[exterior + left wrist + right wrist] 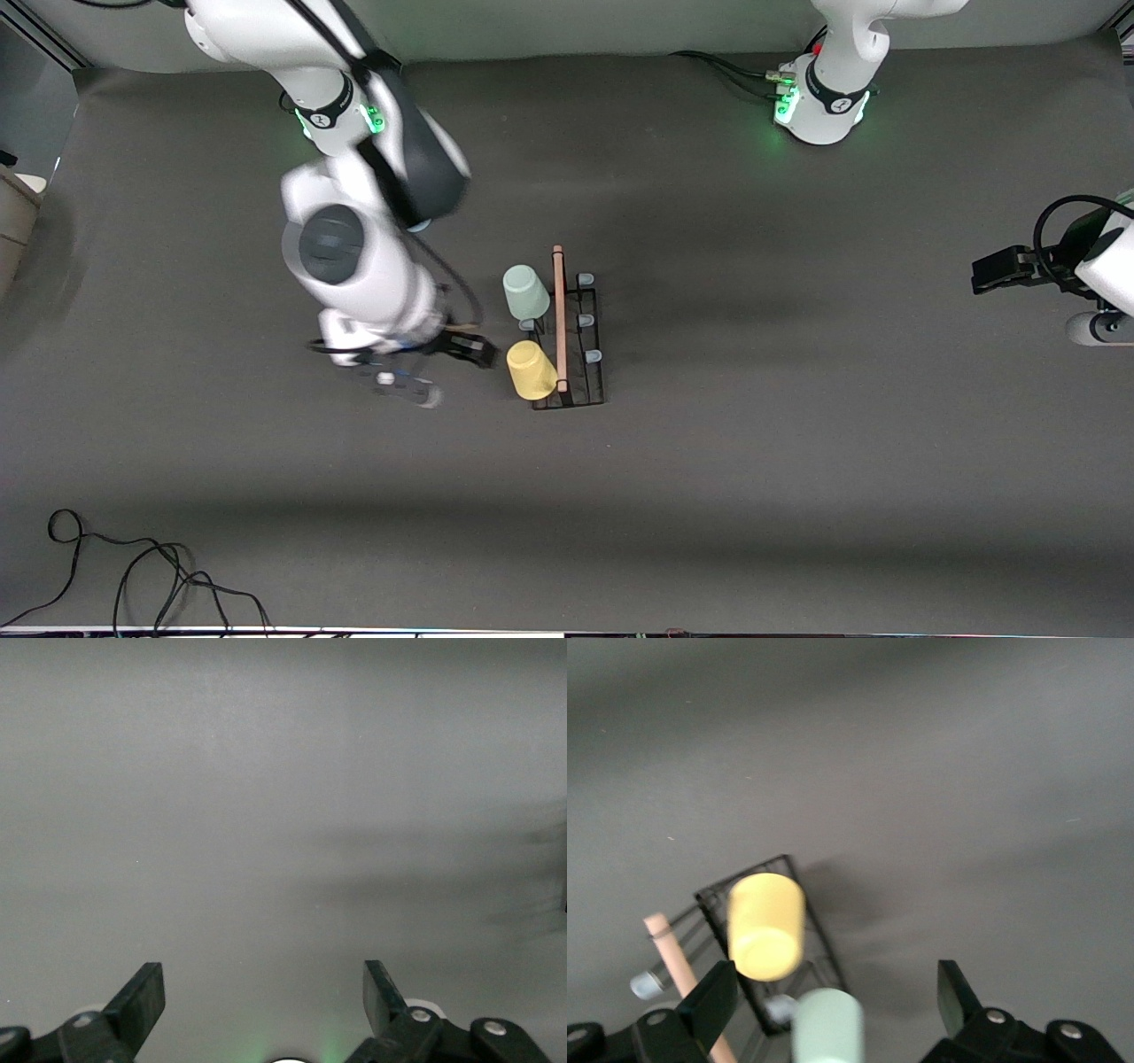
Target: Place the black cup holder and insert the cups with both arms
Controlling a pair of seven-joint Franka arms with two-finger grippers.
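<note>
My right pincer (474, 350) hangs open just beside the rack (571, 341), at its side toward my right arm's end of the bench (797, 461). That side is blocked by the green cup (526, 292) and the yellow cup (532, 369), both sitting on pegs. The handle (559, 319) runs along the top. Three pegs (586, 319) on the rack's left-arm side stand bare, with open bench from there to my open left pincer (983, 273).

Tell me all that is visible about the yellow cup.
The yellow cup is a small, plain, tapered tumbler that looks like plastic. It sits upside down and tilted on a peg of the black cup holder, at the holder's end nearer the front camera, beside the wooden handle. No gripper touches it.
</note>
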